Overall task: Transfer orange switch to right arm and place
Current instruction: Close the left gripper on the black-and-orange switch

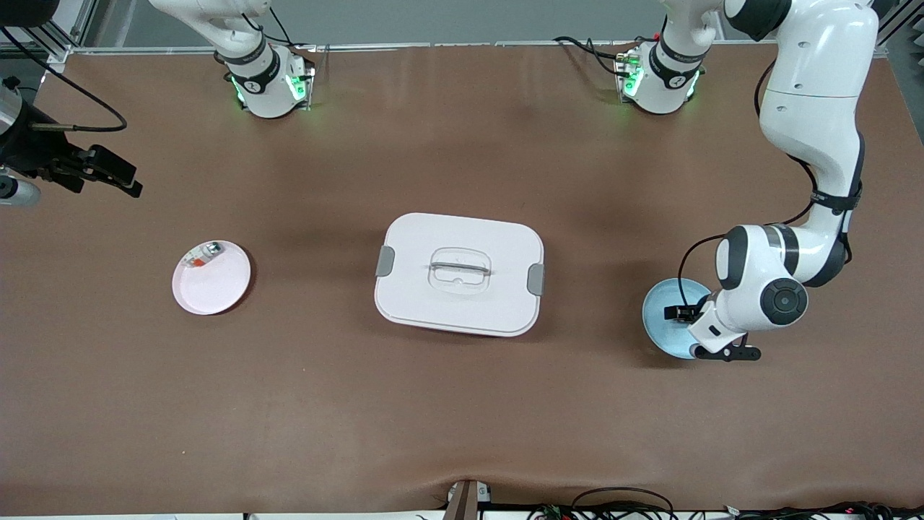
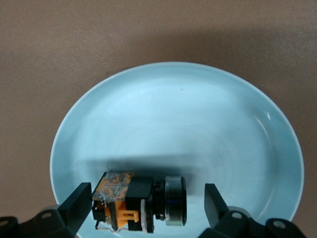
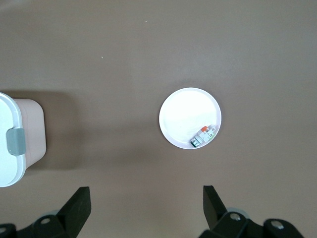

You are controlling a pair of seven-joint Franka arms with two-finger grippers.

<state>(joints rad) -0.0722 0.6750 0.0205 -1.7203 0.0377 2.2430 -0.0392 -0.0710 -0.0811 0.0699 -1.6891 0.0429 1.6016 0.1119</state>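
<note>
The orange switch [image 2: 136, 201], a small black block with orange patches and a round end, lies on its side in a light blue plate [image 2: 198, 124] at the left arm's end of the table. My left gripper [image 2: 148, 201] is down in that plate [image 1: 658, 321], open, one finger on each side of the switch. One finger [image 2: 79, 201] sits right at the orange end; the other stands apart from the round end. In the front view the left hand [image 1: 711, 325] hides the switch. My right gripper [image 1: 119, 177] waits in the air at the right arm's end, open and empty [image 3: 147, 196].
A white lidded box [image 1: 459, 273] with grey clasps stands mid-table. A pale pink plate [image 1: 216, 285] toward the right arm's end holds a small silver, red and white item [image 1: 202, 254]. The right wrist view shows that plate [image 3: 185, 111] from high above.
</note>
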